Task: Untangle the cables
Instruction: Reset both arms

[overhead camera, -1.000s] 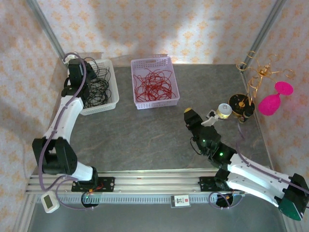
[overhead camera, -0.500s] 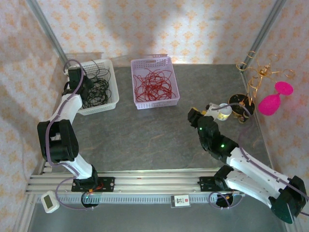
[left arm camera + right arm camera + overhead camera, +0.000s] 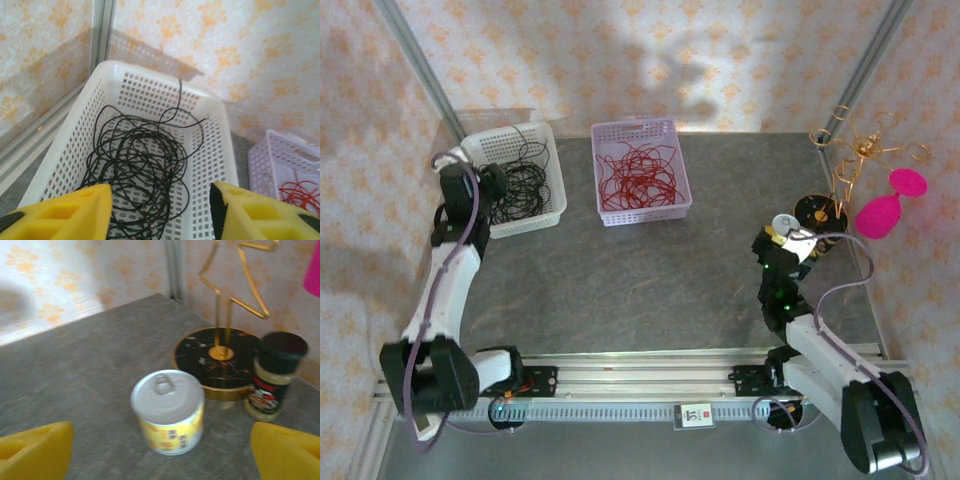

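A black cable [image 3: 145, 165] lies as a loose coil in the white basket [image 3: 215, 145] at the table's far left; from above the coil [image 3: 520, 180] shows in that basket [image 3: 555, 195]. Several red cables [image 3: 640, 175] lie tangled in the lilac basket [image 3: 680, 165], whose corner [image 3: 280, 155] with red loops [image 3: 300, 192] appears at the right of the left wrist view. My left gripper [image 3: 160, 210] hovers open over the near end of the white basket, holding nothing; from above it [image 3: 490, 183] sits at the basket's left rim. My right gripper [image 3: 160, 455] is open and empty at the table's right [image 3: 782, 238].
A yellow-labelled tin can [image 3: 169, 410] stands right in front of my right gripper. Behind it are a gold wire stand on a black round base [image 3: 220, 357] and a dark-lidded spice jar [image 3: 275, 375]. A pink goblet [image 3: 885, 205] hangs at the far right.
Both grippers have opened. The left arm drew back a little toward the table's near side. The right arm swung right, up to the tin can.
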`<state>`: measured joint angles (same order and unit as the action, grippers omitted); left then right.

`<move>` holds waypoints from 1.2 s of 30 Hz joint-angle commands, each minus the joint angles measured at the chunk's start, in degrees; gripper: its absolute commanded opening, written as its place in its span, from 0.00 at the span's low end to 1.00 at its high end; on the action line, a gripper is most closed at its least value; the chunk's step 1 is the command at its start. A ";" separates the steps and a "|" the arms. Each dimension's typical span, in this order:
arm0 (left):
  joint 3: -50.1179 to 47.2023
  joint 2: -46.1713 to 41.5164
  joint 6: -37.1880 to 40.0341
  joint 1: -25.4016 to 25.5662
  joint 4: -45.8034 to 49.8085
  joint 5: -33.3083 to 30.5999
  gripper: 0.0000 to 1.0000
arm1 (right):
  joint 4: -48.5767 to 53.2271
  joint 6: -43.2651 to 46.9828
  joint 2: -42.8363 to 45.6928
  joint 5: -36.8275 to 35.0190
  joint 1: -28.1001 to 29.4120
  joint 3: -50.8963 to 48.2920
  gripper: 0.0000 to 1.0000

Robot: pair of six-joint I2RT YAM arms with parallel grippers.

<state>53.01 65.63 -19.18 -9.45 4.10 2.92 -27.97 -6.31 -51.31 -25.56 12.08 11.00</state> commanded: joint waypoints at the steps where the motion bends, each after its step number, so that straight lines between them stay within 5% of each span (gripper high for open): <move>1: -9.67 -5.10 -0.54 3.73 -4.00 0.20 0.54 | -19.91 1.90 -4.82 2.56 -3.08 -4.28 0.91; 10: -25.77 -12.50 -0.06 5.58 -16.44 -1.66 0.62 | -38.17 4.68 -22.09 18.93 -9.15 -2.81 0.92; 14: -27.49 -9.39 1.29 5.57 -21.59 -1.22 0.73 | -33.21 8.49 -27.39 25.28 -9.35 3.21 0.92; 16: -28.40 -8.36 0.88 5.50 -23.70 -5.54 0.88 | -43.06 9.93 -31.07 26.73 -9.35 -0.10 0.93; 19: -30.25 -7.88 2.15 5.50 -28.05 -9.78 0.90 | -55.83 9.82 -36.84 26.51 -9.44 -3.44 0.94; 21: -31.50 -7.71 3.29 5.49 -31.34 -11.15 0.90 | -45.47 9.57 -34.61 26.00 -9.44 -0.21 0.94; 27: -38.20 -5.32 10.58 5.15 -46.35 -13.09 0.93 | -42.33 9.12 -35.72 26.12 -9.88 2.34 1.00; 36: -47.03 7.93 15.39 4.95 -76.31 -2.77 0.93 | -42.93 9.12 -35.79 26.14 -9.87 2.18 1.00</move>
<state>5.87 71.16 -6.24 -3.88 -57.82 -4.05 -70.26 2.04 -87.18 0.47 2.57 12.56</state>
